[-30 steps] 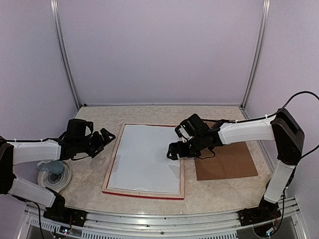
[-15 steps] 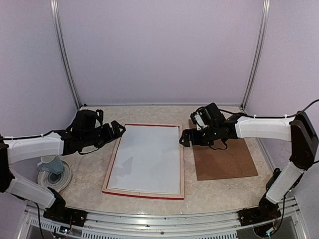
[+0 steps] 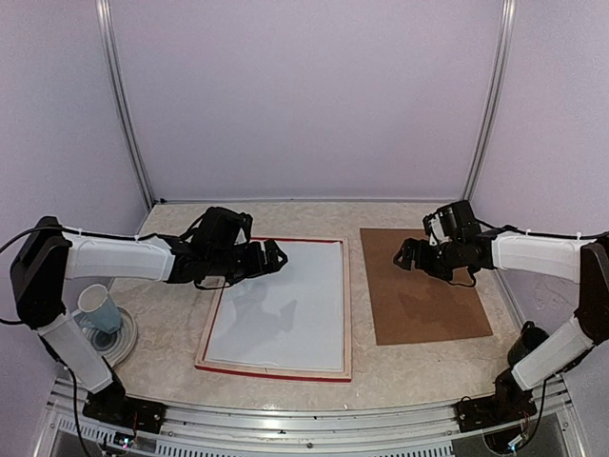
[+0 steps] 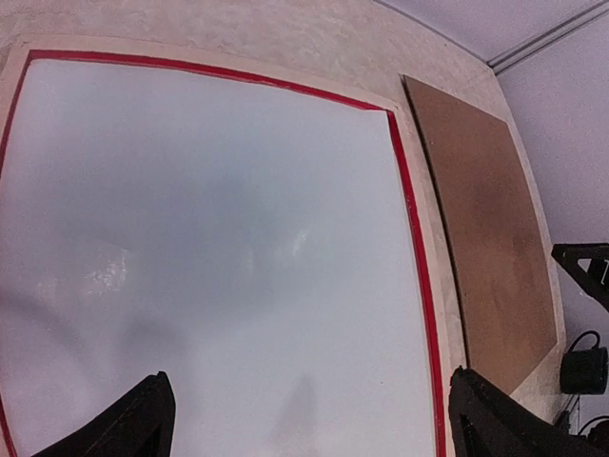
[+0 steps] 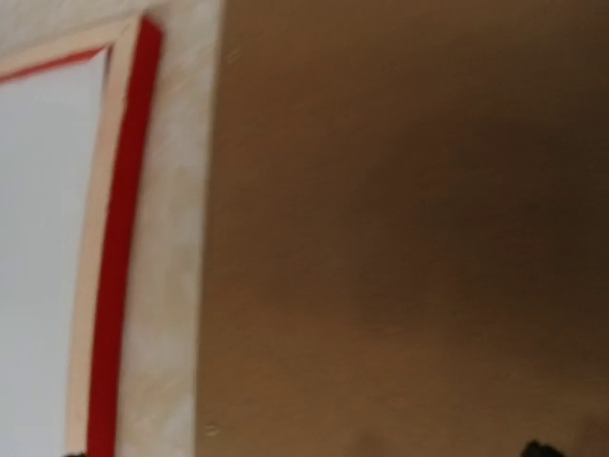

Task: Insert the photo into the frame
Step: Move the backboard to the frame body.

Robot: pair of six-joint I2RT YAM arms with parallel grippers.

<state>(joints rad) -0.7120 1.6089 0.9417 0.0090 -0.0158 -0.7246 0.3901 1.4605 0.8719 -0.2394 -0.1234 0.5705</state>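
Observation:
The frame [image 3: 211, 319] lies flat in the middle of the table, pale wood back up with a red edge [image 4: 409, 209] showing. Inside it lies the photo [image 3: 285, 314], plain white side up, filling the opening [image 4: 209, 219]. My left gripper [image 3: 273, 257] hovers open over the photo's far left part, and its two dark fingertips [image 4: 152, 419] straddle bare white paper. My right gripper [image 3: 403, 257] hangs open over the brown backing board [image 3: 428, 295], right of the frame. The right wrist view shows the board [image 5: 400, 238], the red frame edge [image 5: 119, 257] and a strip of photo [image 5: 38, 238].
A pale blue cup [image 3: 97, 309] lies on a white plate [image 3: 122, 341] at the near left, beside the left arm. The brown board [image 4: 485, 209] lies close along the frame's right side. Lilac walls and metal posts enclose the table.
My left gripper has swung right, from beside the frame to over the photo. My right gripper has drawn back to the right, off the frame and onto the space above the brown board.

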